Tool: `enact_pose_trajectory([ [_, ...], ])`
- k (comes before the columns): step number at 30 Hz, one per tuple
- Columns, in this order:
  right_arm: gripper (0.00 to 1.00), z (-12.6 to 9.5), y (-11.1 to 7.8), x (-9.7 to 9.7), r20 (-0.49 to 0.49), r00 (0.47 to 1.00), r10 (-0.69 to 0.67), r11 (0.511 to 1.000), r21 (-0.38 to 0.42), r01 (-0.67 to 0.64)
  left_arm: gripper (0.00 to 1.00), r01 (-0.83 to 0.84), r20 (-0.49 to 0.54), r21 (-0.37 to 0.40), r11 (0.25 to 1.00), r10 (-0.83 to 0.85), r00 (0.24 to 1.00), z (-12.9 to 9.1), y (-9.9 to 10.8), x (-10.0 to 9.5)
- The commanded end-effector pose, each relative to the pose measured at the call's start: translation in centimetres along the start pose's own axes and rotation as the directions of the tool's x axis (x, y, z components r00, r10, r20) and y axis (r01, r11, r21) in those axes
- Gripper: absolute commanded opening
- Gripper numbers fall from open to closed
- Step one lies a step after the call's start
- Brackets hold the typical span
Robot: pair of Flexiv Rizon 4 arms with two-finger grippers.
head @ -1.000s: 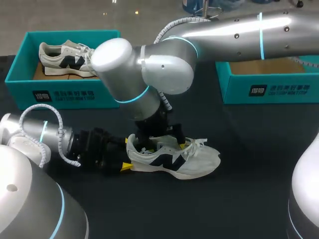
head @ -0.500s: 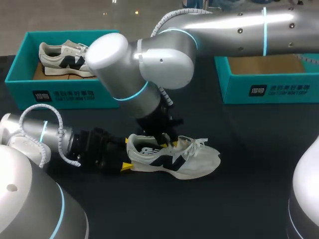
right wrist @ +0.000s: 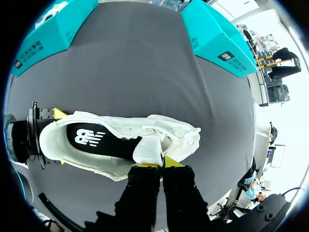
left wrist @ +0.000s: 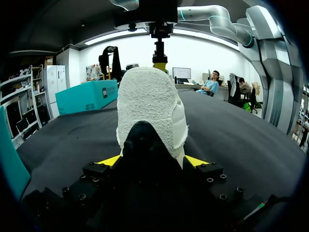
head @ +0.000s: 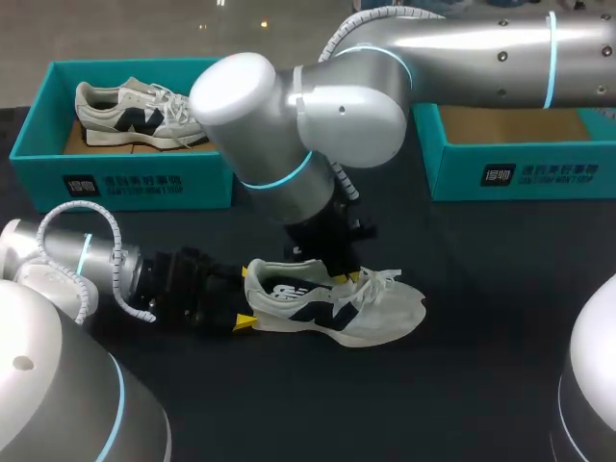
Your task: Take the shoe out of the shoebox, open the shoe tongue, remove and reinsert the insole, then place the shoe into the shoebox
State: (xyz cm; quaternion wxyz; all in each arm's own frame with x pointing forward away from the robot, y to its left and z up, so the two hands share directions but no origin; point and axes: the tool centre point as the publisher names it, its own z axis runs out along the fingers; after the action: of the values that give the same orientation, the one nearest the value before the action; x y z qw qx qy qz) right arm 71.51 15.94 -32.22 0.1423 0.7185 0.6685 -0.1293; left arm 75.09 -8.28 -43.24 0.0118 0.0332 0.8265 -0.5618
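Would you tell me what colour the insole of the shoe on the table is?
Black insole with a white logo; clearest in the right wrist view.

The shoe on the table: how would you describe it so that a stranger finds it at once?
On the dark table, in front of two teal boxes, lies a white shoe with a dark side mark. Unlike its twin in the left box, it lies unboxed, heel clamped in the left gripper.

Shoe (head: 332, 308) on table (head: 472, 279); second shoe (head: 125, 114) in shoebox (head: 125, 181)
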Motion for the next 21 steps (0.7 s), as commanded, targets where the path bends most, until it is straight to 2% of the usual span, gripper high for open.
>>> enact_pose_trajectory([
  [1, 0.00, -0.1, -0.6, -1.2, -0.018, 0.944, 0.328, 0.945, -0.007, -0.328, 0.00, 0.000, 0.000, -0.002, 1.000, 0.000, 1.000, 0.3, 0.4, 0.3],
  [8, 0.00, -1.0, -0.2, -2.0, -0.043, 0.935, 0.353, 0.935, -0.010, -0.354, 0.00, 0.000, 0.000, -0.002, 1.000, 0.000, 1.000, 0.3, 0.4, 0.3],
  [10, 0.22, -1.5, -0.1, -1.8, -0.054, 0.936, 0.349, 0.937, -0.008, -0.350, 0.00, 0.000, 0.000, -0.002, 1.000, 0.000, 1.000, 0.3, 0.4, 0.3],
  [12, 0.37, -1.8, 0.0, -1.5, -0.060, 0.938, 0.342, 0.939, -0.005, -0.343, 0.00, 0.000, 0.000, -0.002, 1.000, 0.000, 1.000, 0.3, 0.4, 0.3],
  [15, 0.46, -2.3, 0.2, -1.0, -0.062, 0.943, 0.328, 0.944, -0.002, -0.329, 0.00, 0.000, 0.000, -0.002, 1.000, 0.000, 1.000, 0.3, 0.4, 0.3],
  [21, 0.47, -2.4, 0.4, -0.7, -0.077, 0.947, 0.313, 0.949, -0.003, -0.314, 0.00, 0.000, 0.000, -0.002, 1.000, 0.000, 1.000, 0.3, 0.4, 0.3],
])
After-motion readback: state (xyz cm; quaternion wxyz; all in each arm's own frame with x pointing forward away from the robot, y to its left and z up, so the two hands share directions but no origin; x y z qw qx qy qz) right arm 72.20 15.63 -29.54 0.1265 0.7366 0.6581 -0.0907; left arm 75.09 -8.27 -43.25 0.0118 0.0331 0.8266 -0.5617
